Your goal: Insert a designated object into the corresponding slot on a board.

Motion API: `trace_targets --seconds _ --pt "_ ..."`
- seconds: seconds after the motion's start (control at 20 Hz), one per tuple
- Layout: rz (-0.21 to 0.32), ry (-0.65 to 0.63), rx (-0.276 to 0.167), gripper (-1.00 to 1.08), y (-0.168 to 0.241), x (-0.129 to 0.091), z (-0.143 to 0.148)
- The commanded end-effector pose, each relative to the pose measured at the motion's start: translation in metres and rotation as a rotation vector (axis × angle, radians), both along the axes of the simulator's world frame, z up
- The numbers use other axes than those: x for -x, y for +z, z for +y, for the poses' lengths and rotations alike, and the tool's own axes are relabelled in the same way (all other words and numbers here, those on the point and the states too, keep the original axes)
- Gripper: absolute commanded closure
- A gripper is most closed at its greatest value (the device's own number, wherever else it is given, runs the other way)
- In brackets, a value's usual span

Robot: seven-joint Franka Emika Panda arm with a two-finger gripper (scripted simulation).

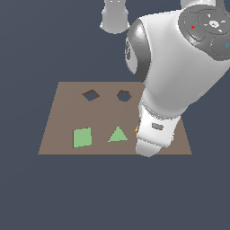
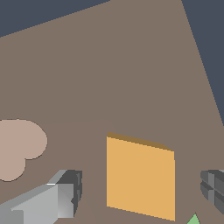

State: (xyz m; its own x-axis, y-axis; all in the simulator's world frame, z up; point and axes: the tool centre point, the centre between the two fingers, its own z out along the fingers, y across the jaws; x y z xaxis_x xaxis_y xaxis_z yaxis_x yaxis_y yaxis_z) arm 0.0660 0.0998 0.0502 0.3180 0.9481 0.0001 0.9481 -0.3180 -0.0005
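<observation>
The orange square block [image 2: 140, 175] lies flat on the brown board [image 2: 109, 65]. In the wrist view my gripper [image 2: 141, 192] is open, with one finger [image 2: 65, 194] on each side of the block and a gap on both sides. In the exterior view the arm's hand [image 1: 152, 134] hangs low over the board [image 1: 63, 121] near its right edge and hides the fingers. Only a sliver of the orange block [image 1: 136, 129] shows beside the hand. The dark diamond slot [image 1: 90, 95] is at the far left of the board, well away from the hand.
A dark hexagonal cutout [image 1: 124, 95] lies to the right of the slot. A green square [image 1: 82, 137] and a green triangle [image 1: 118, 134] lie on the board's near part, and the triangle's tip [image 2: 194, 219] also shows in the wrist view. The arm's base [image 1: 114, 15] stands behind the board.
</observation>
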Motion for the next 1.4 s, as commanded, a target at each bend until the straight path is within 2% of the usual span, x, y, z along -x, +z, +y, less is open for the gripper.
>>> trace_targets --seconds 0.0,0.5,0.55,1.35 --pt "0.0 0.0 0.0 -0.92 0.0 0.0 0.0" --pt "0.0 0.004 0.0 -0.92 -0.02 0.0 0.0" --pt "0.0 0.004 0.0 1.08 -0.02 0.0 0.0" --pt "0.0 0.004 0.0 1.08 -0.017 0.0 0.0"
